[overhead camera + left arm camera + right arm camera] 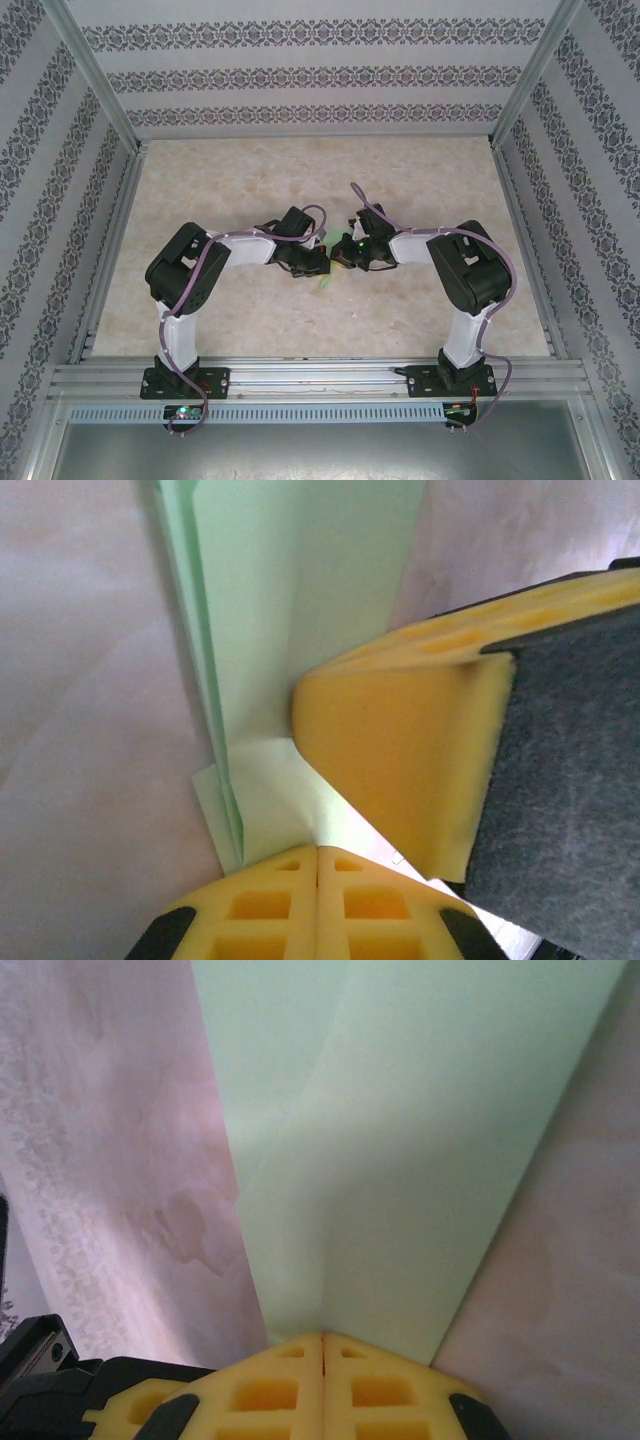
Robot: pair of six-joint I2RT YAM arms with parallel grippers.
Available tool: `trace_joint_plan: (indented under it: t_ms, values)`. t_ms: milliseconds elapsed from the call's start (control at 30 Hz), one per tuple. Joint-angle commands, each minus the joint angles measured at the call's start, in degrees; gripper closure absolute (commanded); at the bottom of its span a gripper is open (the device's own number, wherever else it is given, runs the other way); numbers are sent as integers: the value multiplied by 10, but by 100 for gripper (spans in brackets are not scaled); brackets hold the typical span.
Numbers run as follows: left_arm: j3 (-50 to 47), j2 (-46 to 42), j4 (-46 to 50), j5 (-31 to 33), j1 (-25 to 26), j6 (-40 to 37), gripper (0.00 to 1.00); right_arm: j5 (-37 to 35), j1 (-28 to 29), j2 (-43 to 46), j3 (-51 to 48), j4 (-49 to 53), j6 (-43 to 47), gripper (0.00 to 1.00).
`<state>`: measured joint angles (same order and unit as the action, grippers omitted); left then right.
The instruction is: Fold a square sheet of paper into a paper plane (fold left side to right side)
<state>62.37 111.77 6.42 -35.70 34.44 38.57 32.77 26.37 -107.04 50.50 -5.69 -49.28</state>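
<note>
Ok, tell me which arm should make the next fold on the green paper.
Left, probably: the left fingers are shut on the paper beside its layered folded edge, placed to carry that side over. The right fingers are shut on a plainer face and could anchor it.

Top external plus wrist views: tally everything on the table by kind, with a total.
black-and-white robot arms: 2 (left, right)
yellow-padded end effectors: 2 (left, right), both shut on the paper
light-green folded paper sheet: 1
Total: 5
</note>
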Motion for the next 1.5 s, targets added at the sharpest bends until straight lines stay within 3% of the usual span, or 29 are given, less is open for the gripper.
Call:
trace_joint_plan:
  t_ms: [0, 167, 400, 700, 1467]
  values:
    - [-15, -13, 57, 11, 2, 12, 93, -29, 3, -47, -17, 40, 16, 100]
    - [7, -54, 73, -9, 1, 14, 88, -27, 3, -52, -25, 42, 28, 100]
    - [-6, -80, 67, -38, 1, 28, 89, -29, 3, -48, -18, 58, 49, 100]
    - [-16, -47, 34, -71, 1, 40, 94, -31, 5, -55, -15, 62, 51, 100]
    - [-44, -9, -2, -84, 1, 50, 94, -41, 10, -64, -2, 85, 62, 100]
